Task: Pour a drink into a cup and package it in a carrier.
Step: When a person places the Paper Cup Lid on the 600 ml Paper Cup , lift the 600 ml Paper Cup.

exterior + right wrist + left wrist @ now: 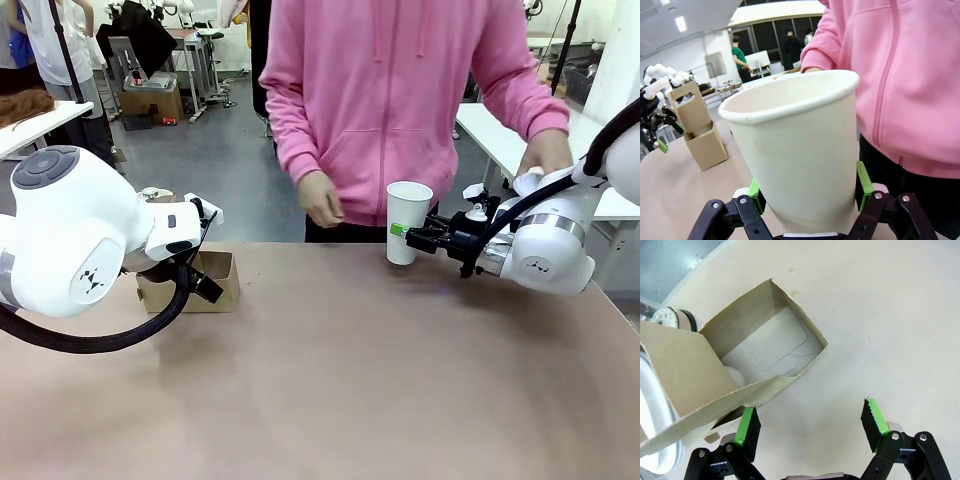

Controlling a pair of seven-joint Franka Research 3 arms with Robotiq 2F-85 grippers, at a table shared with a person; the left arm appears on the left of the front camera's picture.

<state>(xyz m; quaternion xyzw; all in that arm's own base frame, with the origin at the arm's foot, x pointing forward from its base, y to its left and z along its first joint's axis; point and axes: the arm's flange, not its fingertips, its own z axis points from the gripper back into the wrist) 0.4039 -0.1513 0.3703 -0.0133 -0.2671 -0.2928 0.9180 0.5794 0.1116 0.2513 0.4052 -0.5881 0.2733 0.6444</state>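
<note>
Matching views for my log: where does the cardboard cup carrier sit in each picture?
Front: cardboard cup carrier left of middle, partly behind the left arm.
Left wrist: upper left to centre, open compartment showing.
Right wrist: left side, mid-height.
Shared landmark: the left claw beside it.

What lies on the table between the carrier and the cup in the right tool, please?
In the front view, the tabletop is bare between the carrier and the cup, which the right tool grips.
</note>
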